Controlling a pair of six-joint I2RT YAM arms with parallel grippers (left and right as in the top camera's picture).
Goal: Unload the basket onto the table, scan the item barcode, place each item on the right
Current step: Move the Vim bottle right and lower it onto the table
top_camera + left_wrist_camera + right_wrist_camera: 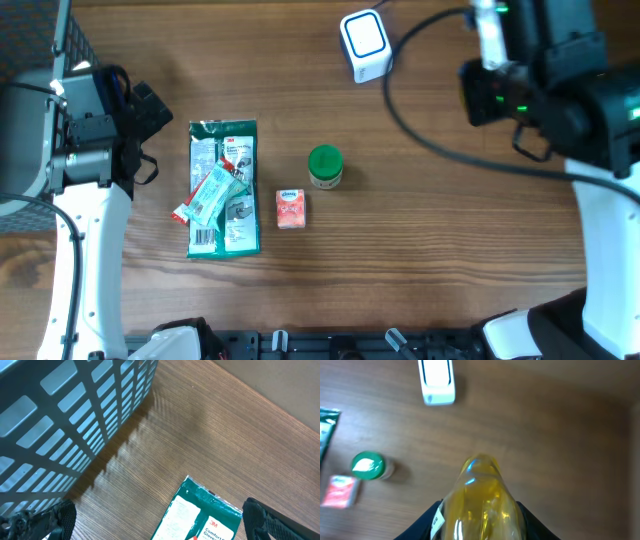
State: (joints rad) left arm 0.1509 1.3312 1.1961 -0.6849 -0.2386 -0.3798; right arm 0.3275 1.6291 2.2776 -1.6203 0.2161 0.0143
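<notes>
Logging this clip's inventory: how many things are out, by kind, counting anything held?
packets: 2, green glove pack and red-and-teal packet on it
green-lidded jar: 1
small orange box: 1
yellow bottle, held: 1
white scanner: 1
grey basket: 1
Total: 7

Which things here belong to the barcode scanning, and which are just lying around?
Part of the job:
yellow bottle, held in the right gripper
white scanner

Lying about:
green glove pack
slim packet lying on top of it
small orange box
green-lidded jar
grey basket
</notes>
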